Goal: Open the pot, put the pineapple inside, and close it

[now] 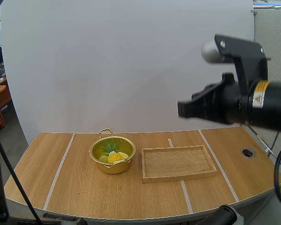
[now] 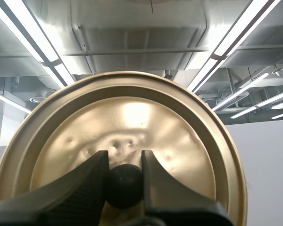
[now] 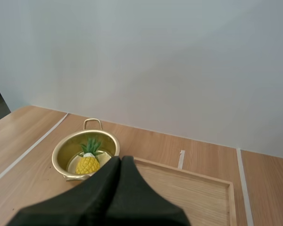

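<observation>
Left gripper (image 2: pixel 124 162) pinches the black knob (image 2: pixel 124 186) of the lid (image 2: pixel 132 117), which is off the pot. Right gripper (image 3: pixel 121 162) is closed on nothing, raised over the right side of the table (image 1: pixel 47 173). Pineapple (image 1: pixel 114 155) sits inside the open pot (image 1: pixel 113 168), just left of the wooden tray (image 1: pixel 178 164).

No legible text or numbers — only a yellow warning-triangle label (image 1: pixel 258 98) on the right arm (image 1: pixel 276 110)
</observation>
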Motion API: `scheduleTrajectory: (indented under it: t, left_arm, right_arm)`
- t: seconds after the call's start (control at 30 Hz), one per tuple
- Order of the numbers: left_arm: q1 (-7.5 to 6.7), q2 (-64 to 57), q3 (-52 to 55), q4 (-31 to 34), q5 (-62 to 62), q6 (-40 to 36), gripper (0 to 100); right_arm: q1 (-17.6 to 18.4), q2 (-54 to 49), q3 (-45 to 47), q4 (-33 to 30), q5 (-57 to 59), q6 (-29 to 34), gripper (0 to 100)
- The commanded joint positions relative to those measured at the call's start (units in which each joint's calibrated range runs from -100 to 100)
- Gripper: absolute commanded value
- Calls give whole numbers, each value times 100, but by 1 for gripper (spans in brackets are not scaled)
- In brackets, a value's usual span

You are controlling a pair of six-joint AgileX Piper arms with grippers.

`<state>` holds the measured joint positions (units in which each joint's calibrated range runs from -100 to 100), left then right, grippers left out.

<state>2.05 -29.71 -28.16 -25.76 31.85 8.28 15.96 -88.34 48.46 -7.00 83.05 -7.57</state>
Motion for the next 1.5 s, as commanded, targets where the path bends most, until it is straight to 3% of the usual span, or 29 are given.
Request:
scheduleTrajectory:
  t: [0.0, 0.13, 0.63, 0.9, 1.47]
  left_arm:
    - [19, -13, -7, 29, 3, -29, 0]
    - [19, -80, -7, 140, 586, -29, 0]
    - [19, 192, 100, 381, 6815, 511, 0]
    - [19, 540, 733, 382, 6815, 1037, 0]
    - [19, 773, 4520, 371, 6661, 2269, 0]
  right_arm:
    - [-56, -199, 319, 223, -122, -247, 0]
    - [-112, -388, 801, 346, -122, -435, 0]
    - [-134, -540, 1234, 535, -449, -735, 0]
    - [-134, -540, 1234, 623, -643, -968, 0]
    - [-134, -540, 1234, 620, -656, -990, 0]
